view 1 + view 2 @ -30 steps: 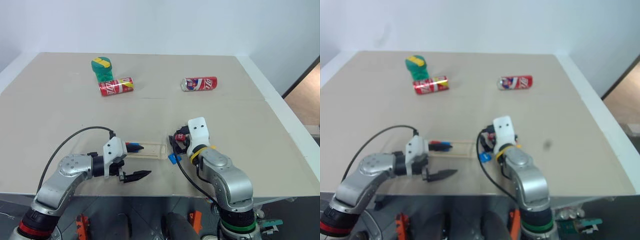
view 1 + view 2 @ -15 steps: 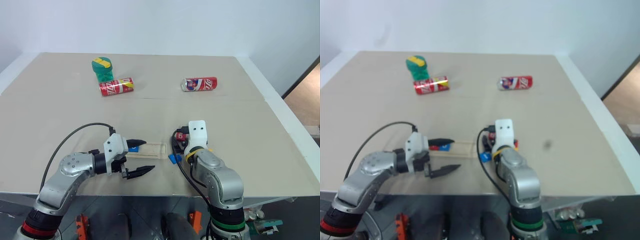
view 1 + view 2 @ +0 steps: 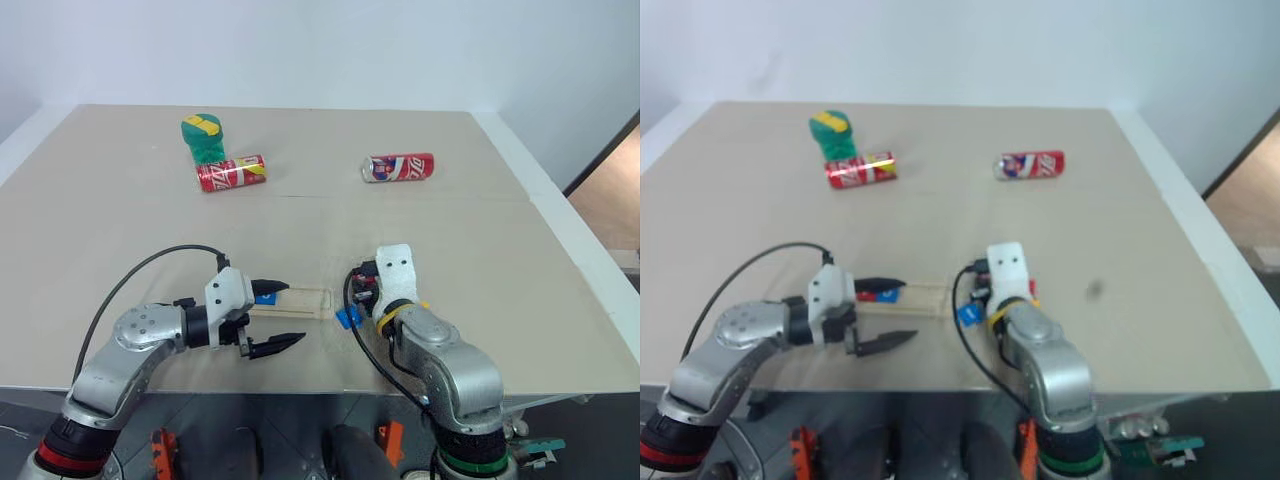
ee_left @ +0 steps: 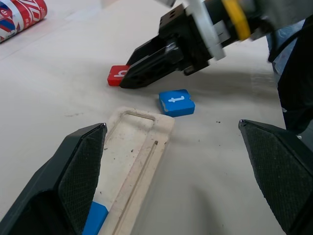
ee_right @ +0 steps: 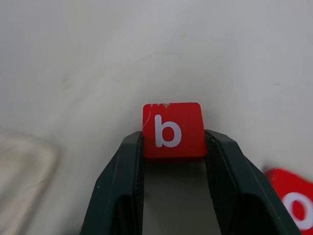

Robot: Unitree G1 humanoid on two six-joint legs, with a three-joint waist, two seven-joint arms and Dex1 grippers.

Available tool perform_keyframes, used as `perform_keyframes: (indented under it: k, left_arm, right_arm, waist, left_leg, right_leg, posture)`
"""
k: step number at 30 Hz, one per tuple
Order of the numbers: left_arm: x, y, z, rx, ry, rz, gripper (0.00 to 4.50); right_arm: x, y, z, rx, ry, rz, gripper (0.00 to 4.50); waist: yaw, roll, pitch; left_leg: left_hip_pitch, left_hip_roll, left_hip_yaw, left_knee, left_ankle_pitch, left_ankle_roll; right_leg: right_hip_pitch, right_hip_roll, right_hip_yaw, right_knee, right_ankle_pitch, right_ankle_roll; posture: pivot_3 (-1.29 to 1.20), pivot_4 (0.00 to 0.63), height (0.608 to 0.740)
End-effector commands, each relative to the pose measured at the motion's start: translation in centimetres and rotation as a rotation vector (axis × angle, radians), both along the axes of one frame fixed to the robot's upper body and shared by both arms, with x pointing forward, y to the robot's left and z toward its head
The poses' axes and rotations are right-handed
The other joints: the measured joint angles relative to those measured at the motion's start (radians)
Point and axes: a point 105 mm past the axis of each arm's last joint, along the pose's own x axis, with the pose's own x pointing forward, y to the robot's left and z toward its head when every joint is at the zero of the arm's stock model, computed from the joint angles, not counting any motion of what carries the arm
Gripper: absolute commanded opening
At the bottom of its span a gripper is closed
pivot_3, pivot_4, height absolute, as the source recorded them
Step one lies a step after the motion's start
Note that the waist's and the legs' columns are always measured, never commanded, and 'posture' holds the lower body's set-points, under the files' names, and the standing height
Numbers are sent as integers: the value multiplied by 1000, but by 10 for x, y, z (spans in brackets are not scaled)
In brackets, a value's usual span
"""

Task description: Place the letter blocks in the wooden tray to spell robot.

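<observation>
A red "b" letter block point(image 5: 172, 129) sits on the table, and my right gripper point(image 5: 173, 141) is shut on it, a finger pressed against each side. A red "o" block point(image 5: 293, 205) lies close beside it. A blue "t" block point(image 4: 176, 102) rests on the table just off the near end of the wooden tray point(image 4: 132, 161). A blue block point(image 4: 93, 218) lies in the tray's groove at its other end. My left gripper point(image 3: 278, 316) hovers open over that end of the tray, holding nothing.
Two red soda cans point(image 3: 232, 173) point(image 3: 398, 167) lie on their sides at the far part of the table, with a green container point(image 3: 204, 138) behind the left one. The table's front edge runs just below both arms.
My right gripper's fingers have closed in from wide open onto the red "b" block. The left gripper stays open by the tray.
</observation>
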Motion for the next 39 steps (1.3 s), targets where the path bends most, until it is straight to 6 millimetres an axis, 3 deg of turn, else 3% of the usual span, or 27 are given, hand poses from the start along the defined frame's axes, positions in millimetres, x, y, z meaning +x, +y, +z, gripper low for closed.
perform_keyframes:
  k: [1,8,20,22,28,30,32,36,39]
  left_arm:
    - [-3,-1,7,0,-34,-20,4500]
    - [0,-4,7,1,-34,-36,4500]
    - [2,-4,7,9,-34,-42,4500]
    - [2,-3,7,11,-34,-41,4500]
    - [2,-3,6,14,-34,-34,4500]
    - [1,-3,5,14,-34,-32,4500]
    - [2,-3,6,14,-37,-29,4500]
    - [3,-4,8,8,-54,-38,4500]
    - [0,-7,11,-16,-52,-57,4500]
  right_arm:
    - [-18,4,19,16,-54,49,1181]
    - [-28,-1,13,19,-17,23,1181]
    - [-24,-3,6,37,-5,-15,1181]
    - [-23,-2,7,40,-9,-9,2217]
    - [-18,-1,14,50,-48,3,4332]
    - [-15,-3,23,59,-81,13,4430]
    - [-4,-8,45,76,-148,70,4430]
    - [21,-16,85,38,-239,358,4430]
    - [28,-11,85,-26,-216,679,4430]
  waist:
    - [0,0,0]
    - [0,0,0]
    - [0,0,0]
    - [0,0,0]
    - [0,0,0]
    - [0,0,0]
    - [-1,0,0]
    - [0,1,1]
    - [0,1,1]
  left_leg:
    - [0,0,0,0,0,0]
    - [0,0,0,0,0,0]
    - [0,0,0,0,0,0]
    - [0,0,0,0,0,0]
    - [0,0,0,0,0,0]
    - [0,0,0,0,0,0]
    - [0,0,0,0,0,0]
    - [0,-1,2,2,0,0]
    - [1,-1,1,2,0,1]
  right_leg:
    - [0,0,0,0,0,0]
    - [0,0,0,0,0,0]
    - [0,0,0,0,0,0]
    - [0,0,0,0,0,0]
    - [0,0,0,0,0,0]
    - [0,0,0,0,0,0]
    - [0,0,0,0,0,0]
    - [1,-2,0,-1,1,1]
    - [3,-2,0,-3,1,0]
  posture:
    - [0,150,740]
    - [0,150,740]
    - [0,150,740]
    - [0,150,740]
    - [0,150,740]
    - [0,150,740]
    - [0,150,740]
    - [0,150,740]
    - [0,150,740]
